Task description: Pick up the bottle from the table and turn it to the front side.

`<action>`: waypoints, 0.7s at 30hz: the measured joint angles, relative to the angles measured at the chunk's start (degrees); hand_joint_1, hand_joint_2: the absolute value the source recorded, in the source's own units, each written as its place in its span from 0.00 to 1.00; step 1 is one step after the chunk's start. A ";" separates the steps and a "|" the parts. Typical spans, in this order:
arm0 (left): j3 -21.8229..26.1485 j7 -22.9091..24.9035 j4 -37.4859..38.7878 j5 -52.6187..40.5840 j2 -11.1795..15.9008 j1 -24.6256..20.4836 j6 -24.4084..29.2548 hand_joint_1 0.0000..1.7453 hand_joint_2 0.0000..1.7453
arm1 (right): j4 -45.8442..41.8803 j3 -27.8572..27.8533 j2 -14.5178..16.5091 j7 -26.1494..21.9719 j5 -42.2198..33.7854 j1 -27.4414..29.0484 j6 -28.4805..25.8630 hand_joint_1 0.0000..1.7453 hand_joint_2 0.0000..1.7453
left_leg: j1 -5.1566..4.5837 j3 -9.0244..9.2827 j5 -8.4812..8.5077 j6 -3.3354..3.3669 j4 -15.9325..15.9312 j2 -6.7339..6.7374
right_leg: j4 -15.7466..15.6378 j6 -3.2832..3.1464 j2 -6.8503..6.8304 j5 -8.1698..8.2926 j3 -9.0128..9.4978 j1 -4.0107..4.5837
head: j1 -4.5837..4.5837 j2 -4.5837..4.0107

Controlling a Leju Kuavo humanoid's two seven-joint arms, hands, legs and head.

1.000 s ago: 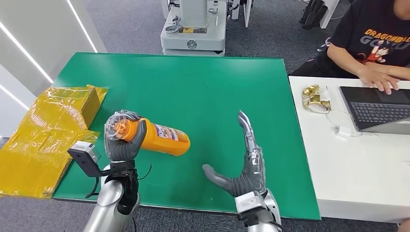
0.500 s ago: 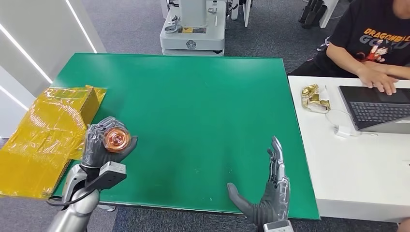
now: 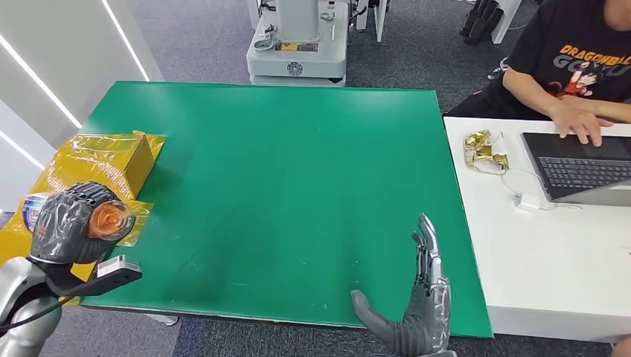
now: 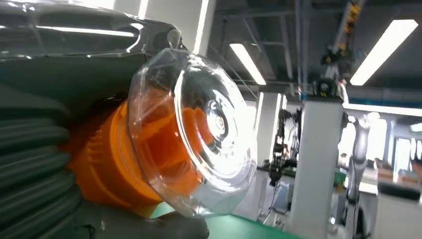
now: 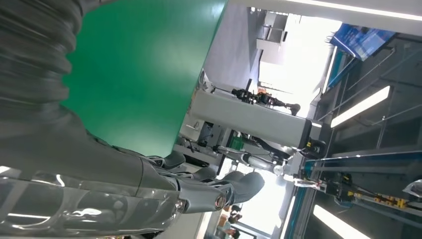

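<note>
The left robot hand [image 3: 72, 223] grips the orange bottle [image 3: 109, 218], its clear cap [image 4: 191, 132] pointing out of the fist, lifted beyond the green tabletop's [image 3: 298, 163] near left corner above the yellow wrapped box [image 3: 82, 178]. The right robot hand [image 3: 417, 312] is released, fingers straight and spread, over the near edge.

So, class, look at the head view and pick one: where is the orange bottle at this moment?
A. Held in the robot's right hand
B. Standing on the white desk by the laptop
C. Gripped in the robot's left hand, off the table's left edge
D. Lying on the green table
C: the left hand grips the orange bottle beside the green table, while the right hand is open and holds nothing.
</note>
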 joint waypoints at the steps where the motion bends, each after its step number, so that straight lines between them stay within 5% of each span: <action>1: 0.05 -0.09 0.09 -0.91 1.13 -0.29 -1.37 1.00 1.00 | -0.03 -0.16 0.12 -0.04 0.09 0.01 0.47 0.00 1.00 | 0.00 0.00 0.01 -0.01 0.00 0.00 | 0.00 0.00 0.00 0.00 -0.01 0.00 | 0.01 0.00; 6: -1.65 -0.85 4.07 -7.64 4.64 -5.37 -5.78 1.00 1.00 | -0.87 -0.84 0.96 -0.97 1.34 0.08 0.99 0.00 1.00 | 0.00 0.01 0.05 -0.05 0.01 -0.04 | 0.00 0.00 -0.04 0.02 -0.02 0.00 | -0.01 0.00; 13: -7.73 -1.48 12.57 -10.57 6.25 -13.60 -6.34 1.00 1.00 | -3.67 -1.44 1.94 -1.81 2.55 0.53 0.96 0.00 1.00 | 0.00 0.02 0.08 -0.08 0.02 0.05 | 0.01 -0.04 0.06 0.07 -0.03 0.00 | -0.01 0.00; 21: -16.07 0.50 30.10 -18.64 4.16 -24.77 -3.41 1.00 1.00 | -6.18 -2.01 3.03 -0.72 3.86 1.16 1.32 0.00 1.00 | -0.01 0.01 0.09 -0.09 0.03 -0.01 | 0.00 -0.03 0.01 0.09 -0.03 -0.01 | 0.01 0.00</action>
